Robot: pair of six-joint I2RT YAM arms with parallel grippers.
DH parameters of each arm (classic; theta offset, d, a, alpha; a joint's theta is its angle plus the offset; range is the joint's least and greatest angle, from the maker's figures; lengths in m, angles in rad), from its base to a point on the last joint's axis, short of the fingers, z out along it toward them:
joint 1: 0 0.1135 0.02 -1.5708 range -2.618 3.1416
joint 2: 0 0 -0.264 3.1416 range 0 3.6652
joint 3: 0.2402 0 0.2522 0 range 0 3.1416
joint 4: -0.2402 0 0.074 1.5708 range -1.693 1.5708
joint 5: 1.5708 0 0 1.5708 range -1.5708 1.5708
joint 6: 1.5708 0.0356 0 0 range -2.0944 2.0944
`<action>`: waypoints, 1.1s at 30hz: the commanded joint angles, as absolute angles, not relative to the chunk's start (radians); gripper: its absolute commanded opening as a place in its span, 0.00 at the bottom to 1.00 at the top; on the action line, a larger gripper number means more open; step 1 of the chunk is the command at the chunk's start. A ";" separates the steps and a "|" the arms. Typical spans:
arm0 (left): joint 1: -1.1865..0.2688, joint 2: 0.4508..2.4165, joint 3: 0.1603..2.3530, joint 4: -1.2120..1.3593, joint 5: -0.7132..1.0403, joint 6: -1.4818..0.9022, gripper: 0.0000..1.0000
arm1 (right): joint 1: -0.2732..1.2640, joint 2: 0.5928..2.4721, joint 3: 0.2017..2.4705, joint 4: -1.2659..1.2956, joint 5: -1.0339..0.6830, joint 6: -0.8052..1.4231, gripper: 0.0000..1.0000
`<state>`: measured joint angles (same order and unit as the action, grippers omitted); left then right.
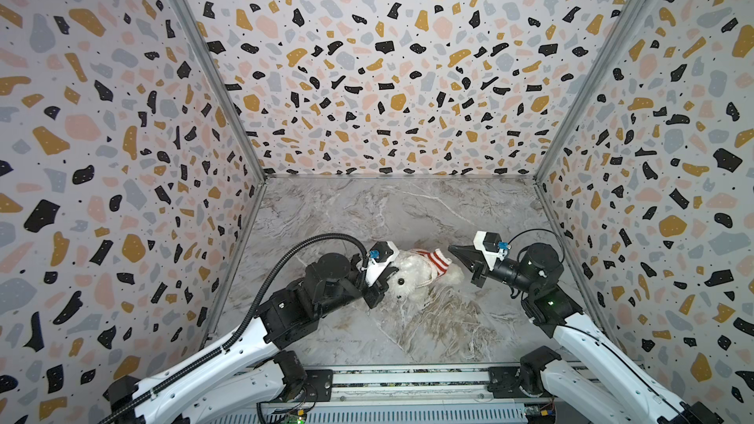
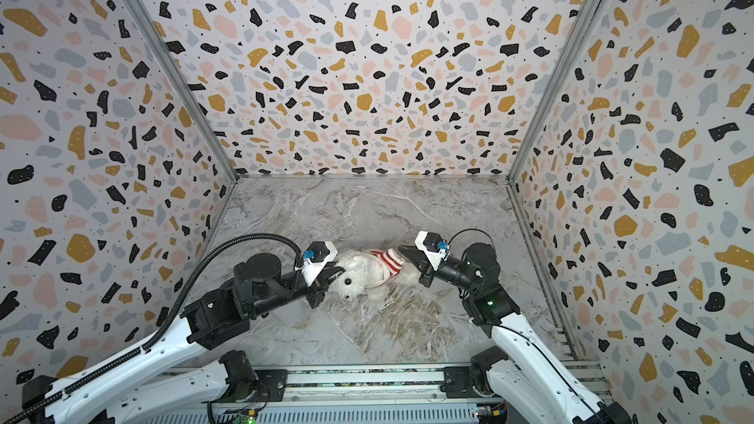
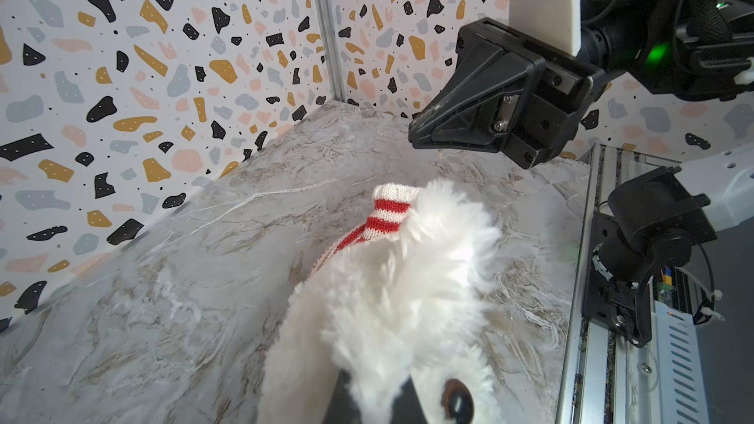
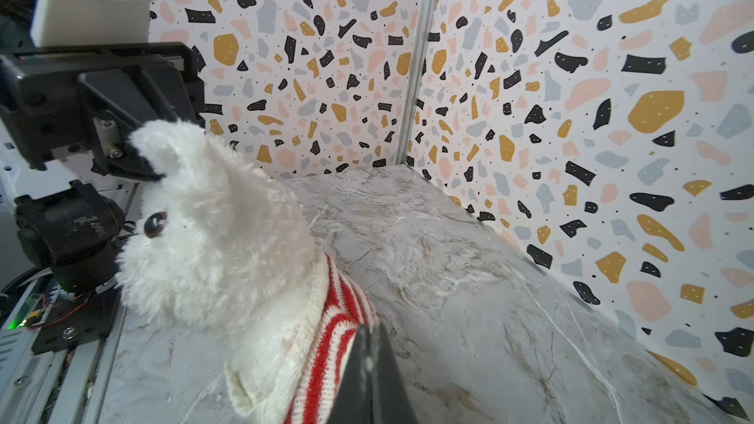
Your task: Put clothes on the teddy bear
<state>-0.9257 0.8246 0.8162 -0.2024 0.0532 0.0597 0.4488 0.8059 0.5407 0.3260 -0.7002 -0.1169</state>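
The teddy bear (image 1: 408,275), white and fluffy, hangs above the marble table (image 1: 367,214) in both top views, its head toward the left arm. A red-and-white striped knit sweater (image 1: 436,259) covers part of its body, bunched at the end away from the head. My left gripper (image 1: 387,277) is shut on the teddy bear at the ear, with white fur pinched between the fingers (image 3: 342,401). My right gripper (image 1: 452,248) is shut and holds nothing. It hangs just above and beside the sweater (image 3: 389,214), with its tips (image 4: 373,344) next to the striped knit (image 4: 342,312).
Terrazzo-patterned walls (image 1: 387,75) close the table in on the left, back and right. An aluminium rail (image 1: 408,381) with both arm bases runs along the front edge. Bare marble stretches behind the bear (image 2: 367,205) and in front of it.
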 commanded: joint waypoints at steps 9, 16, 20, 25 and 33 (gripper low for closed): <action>-0.923 0.816 0.854 -0.179 0.074 0.088 0.00 | 0.512 0.824 0.545 0.233 -0.566 -0.116 0.00; -0.923 0.823 0.854 -0.178 0.085 0.093 0.00 | 0.515 0.854 0.557 0.221 -0.549 -0.100 0.00; -0.922 0.828 0.859 -0.177 0.082 0.094 0.00 | 0.536 0.866 0.559 0.197 -0.532 -0.110 0.00; -0.923 0.813 0.851 -0.170 0.082 0.094 0.00 | 0.551 0.853 0.550 0.148 -0.529 -0.107 0.00; -0.922 0.816 0.847 -0.159 0.121 0.093 0.00 | 0.626 0.858 0.549 0.106 -0.544 -0.148 0.00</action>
